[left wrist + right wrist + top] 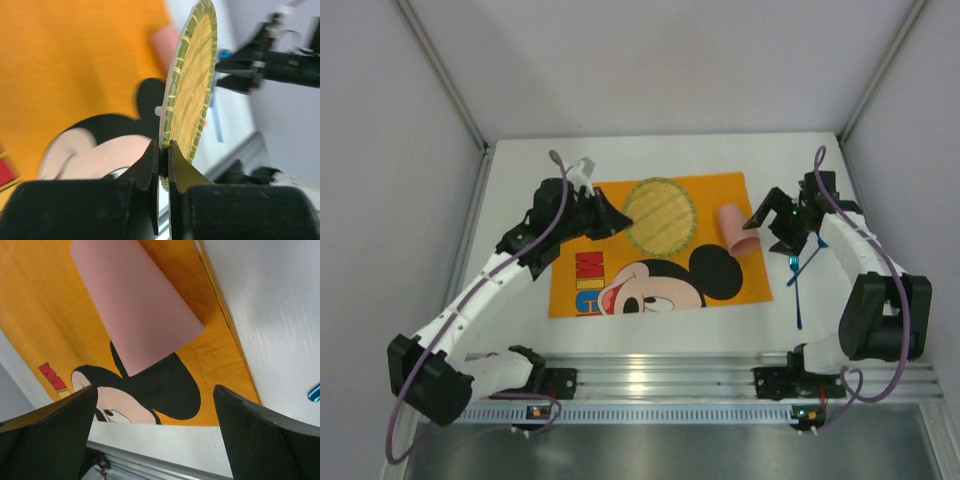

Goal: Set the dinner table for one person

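Pinching the rim of the plate at 9 o'clock is the left pincer — the right pincer, spread, hangs beside the cup lying at 3 o'clock.

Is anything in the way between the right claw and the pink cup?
No, nothing visible. The right gripper hangs open just short of the pink cup, which lies on its side on the orange placemat.

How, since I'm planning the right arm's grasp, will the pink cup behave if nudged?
The pink cup lies on its side on the placemat, so it will probably roll if nudged, likely curving since it tapers. It looks thin-walled and light, so the open right gripper could easily knock it away or squash it.
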Robot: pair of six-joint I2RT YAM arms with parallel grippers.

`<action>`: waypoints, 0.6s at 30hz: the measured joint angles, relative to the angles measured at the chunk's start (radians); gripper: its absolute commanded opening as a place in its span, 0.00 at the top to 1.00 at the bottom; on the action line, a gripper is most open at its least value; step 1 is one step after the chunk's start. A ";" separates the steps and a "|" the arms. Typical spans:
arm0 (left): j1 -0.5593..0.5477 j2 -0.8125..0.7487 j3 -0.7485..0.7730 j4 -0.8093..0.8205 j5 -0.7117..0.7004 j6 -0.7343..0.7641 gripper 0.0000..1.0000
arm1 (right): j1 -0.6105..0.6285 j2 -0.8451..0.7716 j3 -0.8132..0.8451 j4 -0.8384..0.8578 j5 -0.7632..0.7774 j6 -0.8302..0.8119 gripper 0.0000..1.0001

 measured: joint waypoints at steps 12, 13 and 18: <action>0.256 -0.032 -0.475 -0.050 -0.174 0.051 0.01 | 0.025 0.101 -0.078 0.274 -0.076 0.116 0.01; 0.267 -0.018 -0.484 -0.043 -0.176 0.048 0.01 | 0.025 0.101 -0.095 0.290 -0.083 0.137 0.01; 0.287 0.043 -0.487 0.000 -0.179 0.051 0.02 | 0.029 0.078 -0.161 0.311 -0.109 0.221 0.01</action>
